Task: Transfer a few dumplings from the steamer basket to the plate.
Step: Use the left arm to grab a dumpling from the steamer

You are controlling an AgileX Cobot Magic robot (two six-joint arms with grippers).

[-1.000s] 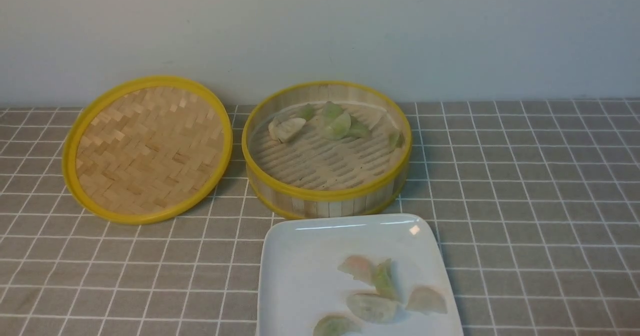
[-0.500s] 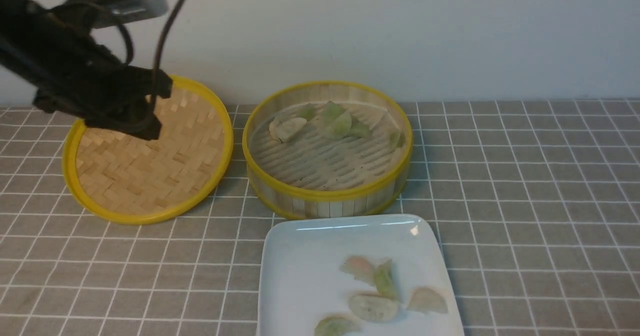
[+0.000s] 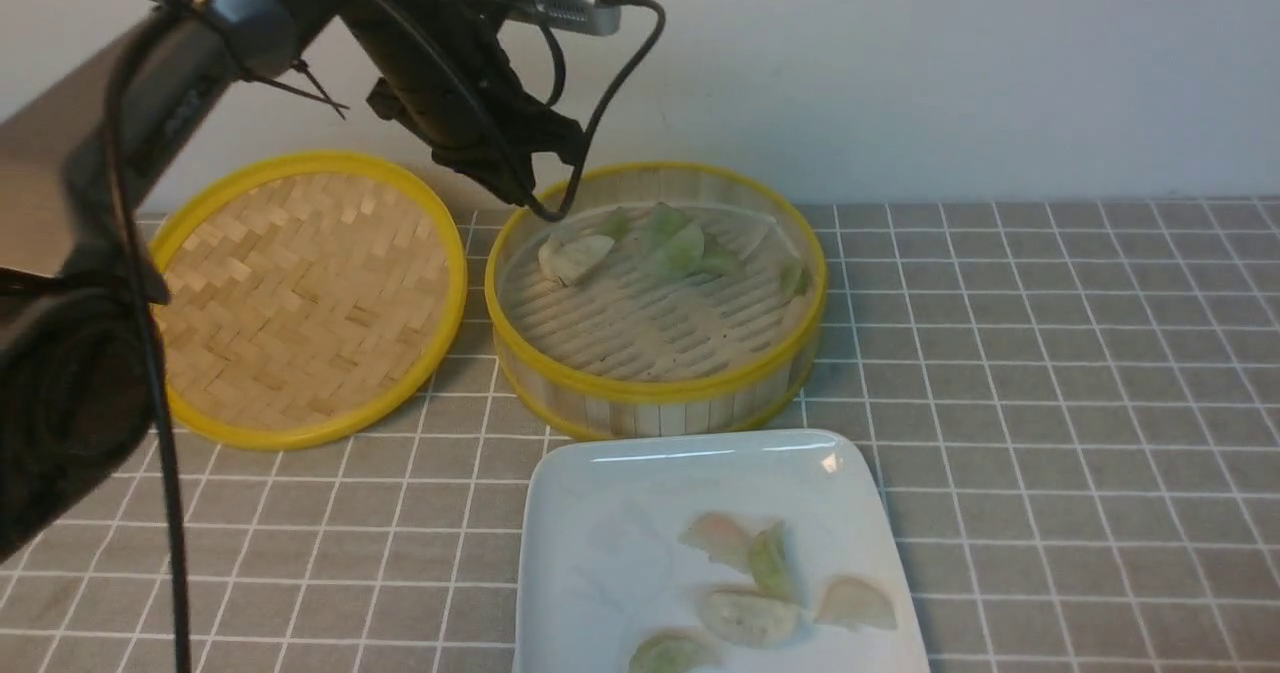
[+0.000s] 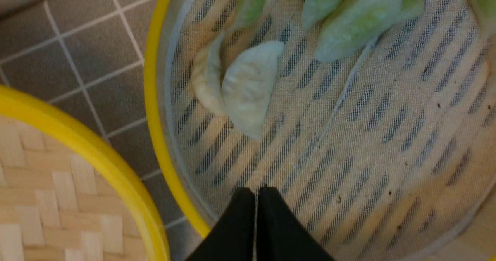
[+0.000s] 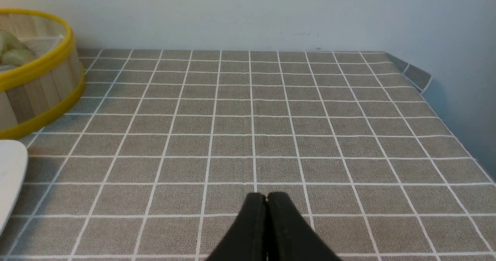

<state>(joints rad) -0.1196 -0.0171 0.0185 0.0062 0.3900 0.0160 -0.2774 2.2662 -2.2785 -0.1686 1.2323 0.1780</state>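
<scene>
Open-topped steamer basket [image 3: 655, 391], front half of floor bare; lid [image 3: 300, 298] just left, plate [image 3: 600, 533] just in front

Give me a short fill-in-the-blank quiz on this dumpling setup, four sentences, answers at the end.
1. The left gripper hangs above the steamer basket with its jaws ____.
2. The number of dumplings lying on the plate is ____.
3. In the front view, the woven lid lies to the ____ of the basket.
4. The right gripper, away from the food, grips ____.

Answers: shut; five; left; nothing.
</scene>
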